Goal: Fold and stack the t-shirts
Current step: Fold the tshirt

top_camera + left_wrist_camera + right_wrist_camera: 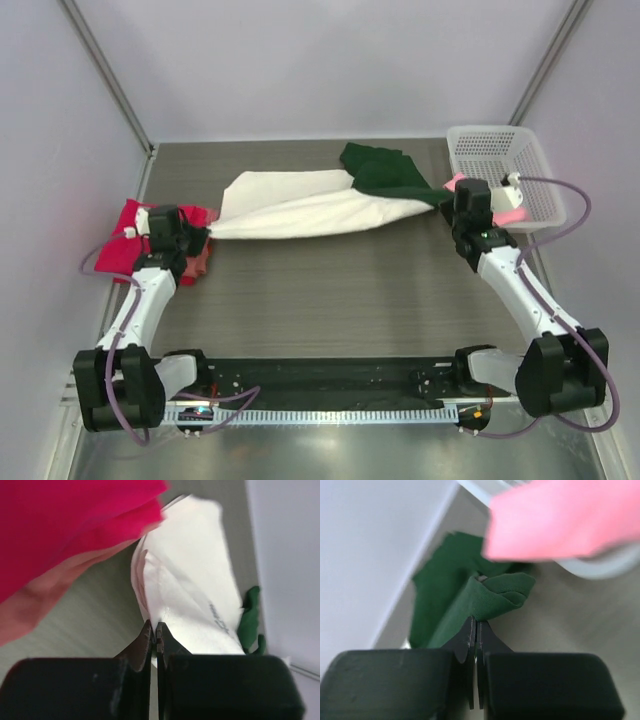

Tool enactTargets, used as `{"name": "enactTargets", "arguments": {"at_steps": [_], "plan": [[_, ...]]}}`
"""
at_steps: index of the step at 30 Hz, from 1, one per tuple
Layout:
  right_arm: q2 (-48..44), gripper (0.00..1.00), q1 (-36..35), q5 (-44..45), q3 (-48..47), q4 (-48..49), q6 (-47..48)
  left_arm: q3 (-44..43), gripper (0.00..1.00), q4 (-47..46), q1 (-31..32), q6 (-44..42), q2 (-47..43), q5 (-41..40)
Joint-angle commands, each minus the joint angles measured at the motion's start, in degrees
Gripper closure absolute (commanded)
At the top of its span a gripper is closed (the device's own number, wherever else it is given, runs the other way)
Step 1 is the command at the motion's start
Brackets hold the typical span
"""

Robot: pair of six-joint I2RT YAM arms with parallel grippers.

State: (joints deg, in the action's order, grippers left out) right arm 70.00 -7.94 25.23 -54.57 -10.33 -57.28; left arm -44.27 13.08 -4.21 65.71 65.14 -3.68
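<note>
jaws both pinched tight, left on the cream-white cloth, right on the green.

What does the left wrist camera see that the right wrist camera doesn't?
Only the left wrist view shows the red-pink shirt, the big shirt's cream-white cloth with its black print, and the left gripper pinching it. Only the right wrist view shows the light pink shirt, the basket rim and the right gripper pinching green cloth. Both show that green cloth and the table.
</note>
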Motion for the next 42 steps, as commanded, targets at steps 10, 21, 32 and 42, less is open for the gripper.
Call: {"name": "enactTargets", "arguments": {"at_steps": [10, 21, 32, 42], "plan": [[-34.47, 0.99, 0.21, -0.1, 36.62, -11.19, -10.48, 26.41, 1.0, 3.97, -0.63, -3.66, -16.62, 0.69], [-43.49, 0.47, 0.21, 0.97, 27.0, -19.67, 6.36, 23.37, 0.14, 17.4, -0.54, -6.64, -35.52, -0.27], [-7.12, 0.45, -0.84, -16.97, 3.25, -4.45, 25.54, 3.32, 0.07, 8.82, -0.45, -19.04, -18.76, 11.41], [26.64, 0.44, -1.64, -17.69, -28.63, -5.49, 29.24, -16.18, 0.11, -1.21, 2.27, -20.54, 16.04, 8.69]]}}
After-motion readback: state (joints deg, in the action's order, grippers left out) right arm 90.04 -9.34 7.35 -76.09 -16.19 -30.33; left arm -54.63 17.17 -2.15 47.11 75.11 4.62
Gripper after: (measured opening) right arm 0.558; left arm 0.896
